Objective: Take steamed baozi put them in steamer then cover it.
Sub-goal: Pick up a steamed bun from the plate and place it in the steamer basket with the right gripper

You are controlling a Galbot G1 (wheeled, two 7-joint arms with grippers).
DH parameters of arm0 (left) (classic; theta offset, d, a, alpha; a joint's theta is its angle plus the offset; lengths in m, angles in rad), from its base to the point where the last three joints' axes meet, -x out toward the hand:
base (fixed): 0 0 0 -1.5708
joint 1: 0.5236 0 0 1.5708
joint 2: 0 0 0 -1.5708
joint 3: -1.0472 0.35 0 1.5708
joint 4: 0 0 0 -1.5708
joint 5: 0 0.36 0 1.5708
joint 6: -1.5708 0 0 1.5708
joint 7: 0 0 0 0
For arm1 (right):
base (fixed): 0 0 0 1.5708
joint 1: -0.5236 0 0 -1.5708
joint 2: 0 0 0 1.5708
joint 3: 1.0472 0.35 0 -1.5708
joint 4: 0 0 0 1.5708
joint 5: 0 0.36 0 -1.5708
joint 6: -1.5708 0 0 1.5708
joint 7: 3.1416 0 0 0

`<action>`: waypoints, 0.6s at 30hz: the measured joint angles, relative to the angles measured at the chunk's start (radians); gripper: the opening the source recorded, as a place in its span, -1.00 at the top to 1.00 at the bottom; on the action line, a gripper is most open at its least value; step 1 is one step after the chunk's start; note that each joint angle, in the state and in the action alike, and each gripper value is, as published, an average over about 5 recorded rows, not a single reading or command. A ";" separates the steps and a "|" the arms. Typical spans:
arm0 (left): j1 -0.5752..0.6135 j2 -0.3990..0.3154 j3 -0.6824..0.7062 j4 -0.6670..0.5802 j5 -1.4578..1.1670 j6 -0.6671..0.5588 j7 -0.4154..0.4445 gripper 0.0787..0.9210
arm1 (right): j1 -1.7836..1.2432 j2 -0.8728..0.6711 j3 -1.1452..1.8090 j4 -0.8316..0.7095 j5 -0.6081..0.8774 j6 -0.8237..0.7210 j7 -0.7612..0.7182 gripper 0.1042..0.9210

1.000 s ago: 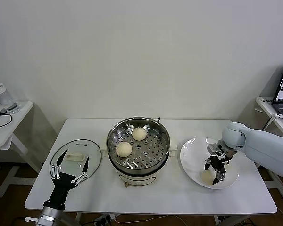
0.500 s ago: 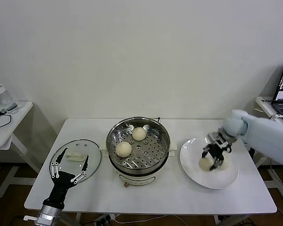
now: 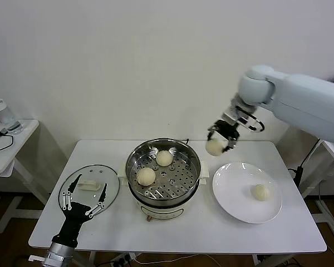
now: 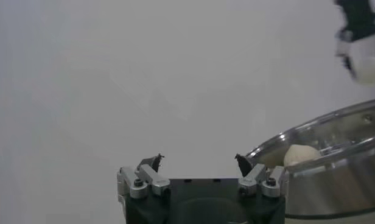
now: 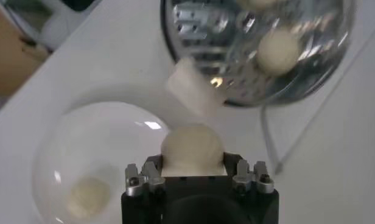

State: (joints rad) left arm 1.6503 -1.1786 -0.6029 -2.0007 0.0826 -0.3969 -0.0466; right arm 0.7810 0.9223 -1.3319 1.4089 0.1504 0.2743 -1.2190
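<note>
Right claw (image 3: 221,138) is pinching one bun (image 3: 214,147) between its fingers, carried in the air; the steamer (image 3: 163,170) lies below and to the claw's left, the white plate (image 3: 234,197) below and slightly to its right. Step in hand, by judgement: transfer of the third bun from plate to steamer. Two buns (image 3: 146,176) already rest on the perforated tray, and one bun (image 3: 260,192) remains on the plate, so the task appears about half complete, with the covering not yet done. The next move calls for carrying the held bun further left until it is over a free part of the tray, clear of the two buns there, lowering it past the rim, and then spreading the fingers. Left claw (image 3: 82,199) is spread wide and empty, parked near the front table edge over the near edge of the glass lid (image 3: 89,186), well apart from the right claw. The head view alone shows the lid and the bun count in the steamer. The right wrist view shows the held bun (image 5: 192,150) seated just ahead of the claw body, with plate (image 5: 72,140) and steamer (image 5: 260,52) beneath. The left wrist view confirms the open fingers (image 4: 153,163) and shows the steamer wall (image 4: 333,176) beside them.
</note>
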 measured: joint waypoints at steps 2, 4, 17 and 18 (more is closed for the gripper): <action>0.000 0.000 0.000 -0.001 0.000 -0.001 0.000 -0.77 | 0.008 0.032 -0.004 0.024 -0.015 0.031 0.009 -0.41; 0.000 -0.001 0.000 -0.002 0.000 -0.003 0.000 -0.77 | 0.009 0.062 -0.007 0.044 -0.034 0.061 0.020 -0.40; -0.005 -0.003 -0.008 -0.003 -0.005 -0.006 0.000 -0.77 | -0.079 0.209 -0.012 0.102 -0.199 0.228 0.083 -0.41; -0.005 -0.004 -0.008 -0.002 -0.005 -0.006 0.000 -0.77 | -0.088 0.217 -0.012 0.103 -0.210 0.237 0.087 -0.41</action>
State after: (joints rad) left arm 1.6449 -1.1822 -0.6107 -2.0030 0.0772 -0.4027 -0.0466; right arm 0.6928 1.1392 -1.3438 1.5121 -0.0594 0.5113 -1.1323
